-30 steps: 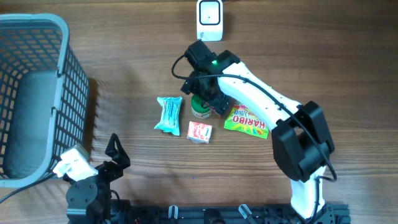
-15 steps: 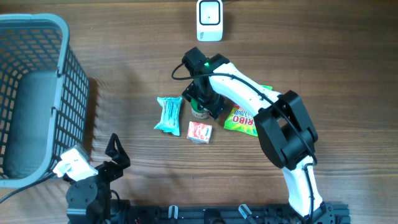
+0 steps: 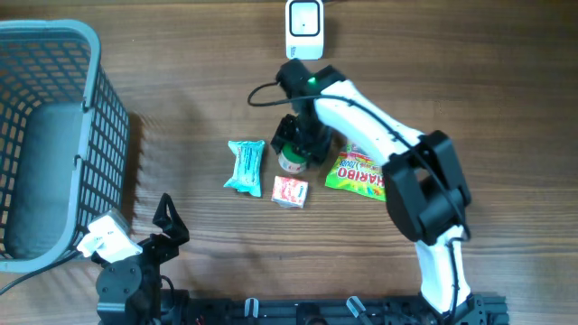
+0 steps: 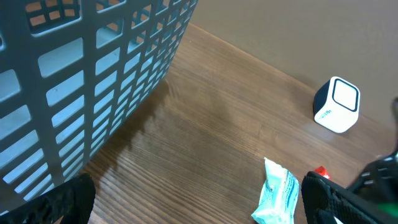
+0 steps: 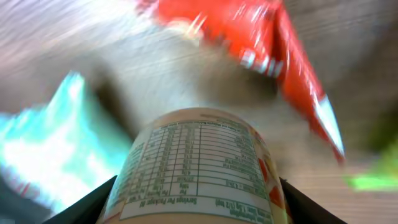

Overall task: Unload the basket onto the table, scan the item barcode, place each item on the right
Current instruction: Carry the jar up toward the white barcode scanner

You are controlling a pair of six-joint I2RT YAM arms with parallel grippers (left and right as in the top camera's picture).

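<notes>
My right gripper [image 3: 300, 143] grips a small jar [image 5: 196, 165].

The jar is upright right under the gripper, between its two fingers [image 5: 93, 202], with the printed label turned to my wrist camera. The fingers press the jar. Left of the gripper lies a teal packet [image 3: 245, 166], a small red box [image 3: 290, 191] lies nearer my base, and a Haribo bag [image 3: 361, 176] is on the right. The white scanner [image 3: 304, 29] stands beyond the gripper, apart from it. My left gripper [image 4: 200, 200] is spread wide and empty, with the basket [image 4: 93, 74] to its left.
</notes>
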